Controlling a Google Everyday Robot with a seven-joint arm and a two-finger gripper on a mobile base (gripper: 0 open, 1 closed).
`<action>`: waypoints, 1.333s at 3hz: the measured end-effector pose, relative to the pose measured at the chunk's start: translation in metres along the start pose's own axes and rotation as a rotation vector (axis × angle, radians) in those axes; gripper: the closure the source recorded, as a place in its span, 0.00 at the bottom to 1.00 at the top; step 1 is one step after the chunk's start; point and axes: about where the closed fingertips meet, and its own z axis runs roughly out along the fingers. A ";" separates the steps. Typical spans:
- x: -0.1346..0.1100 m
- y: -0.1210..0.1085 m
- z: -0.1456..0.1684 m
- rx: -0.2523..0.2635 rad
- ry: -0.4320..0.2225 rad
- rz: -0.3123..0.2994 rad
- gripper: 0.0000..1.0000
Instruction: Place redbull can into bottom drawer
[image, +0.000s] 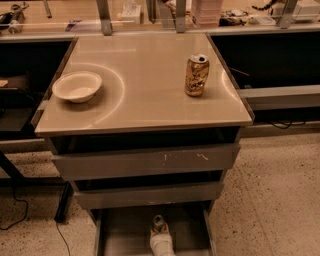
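Observation:
The bottom drawer is pulled out at the foot of the grey cabinet, showing a flat grey floor. My gripper reaches into it from the bottom edge of the camera view on a white arm. At its tip stands a small object with a round silver top that looks like the redbull can, upright over the middle of the drawer floor. Its body is mostly hidden by the gripper.
A wider gold-brown can stands at the right of the beige cabinet top. A white bowl sits at the left. Two grey drawer fronts are shut above the bottom drawer. Speckled floor lies to the right.

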 end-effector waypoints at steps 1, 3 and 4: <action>0.003 -0.001 0.000 0.013 -0.002 0.009 1.00; 0.002 -0.001 0.000 0.013 -0.002 0.009 0.65; 0.002 -0.001 0.000 0.013 -0.002 0.009 0.42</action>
